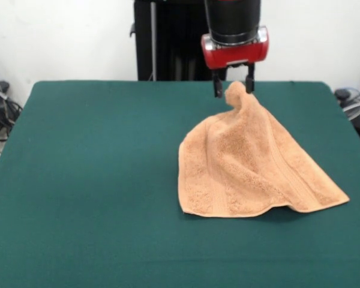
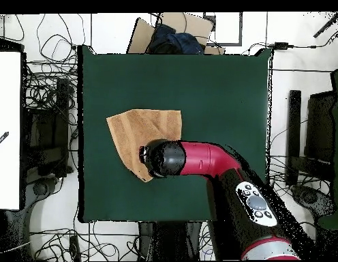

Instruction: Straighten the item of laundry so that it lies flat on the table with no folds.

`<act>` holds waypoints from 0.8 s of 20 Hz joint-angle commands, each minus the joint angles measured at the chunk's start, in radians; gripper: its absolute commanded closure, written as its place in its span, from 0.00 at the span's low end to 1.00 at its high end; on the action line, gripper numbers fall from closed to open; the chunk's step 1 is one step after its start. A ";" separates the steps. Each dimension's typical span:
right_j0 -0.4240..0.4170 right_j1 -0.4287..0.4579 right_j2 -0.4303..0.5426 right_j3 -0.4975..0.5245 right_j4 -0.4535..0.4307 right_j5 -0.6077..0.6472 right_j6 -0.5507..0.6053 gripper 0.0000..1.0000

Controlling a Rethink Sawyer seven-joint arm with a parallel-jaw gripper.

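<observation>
Your gripper (image 1: pixel 233 88), two short black fingers under a red and black wrist, hangs over the far part of the dark green cloth-topped table (image 1: pixel 90 180). The fingers stand a little apart with a raised peak of the peach-tan terry towel (image 1: pixel 252 168) between them; they are open and do not pinch that peak.

From the peak the towel falls away like a small tent, spreading toward the table's near side. Its lower edge rests on the green top, with one corner stretched out to the right in the front view and a rounded fold at the left. A woven border band runs across the cloth near the bottom edge, and soft creases fan down from the peak. The pile looks thick and looped.

From above, the red arm (image 2: pixel 206 159) reaches across the table and its dark round wrist covers one corner of the towel (image 2: pixel 141 129). The rest of the table top around the towel is bare green cloth.

Off the table you have tangled black cables (image 2: pixel 45 95) on the pale floor and a white panel (image 2: pixel 8 129) at one side.
</observation>
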 commanded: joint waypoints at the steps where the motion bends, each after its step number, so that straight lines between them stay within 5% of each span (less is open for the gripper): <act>1: 0.014 0.095 0.022 0.007 -0.027 -0.077 0.074 0.00; 16: -0.038 0.115 0.006 0.041 -0.071 -0.093 0.038 0.00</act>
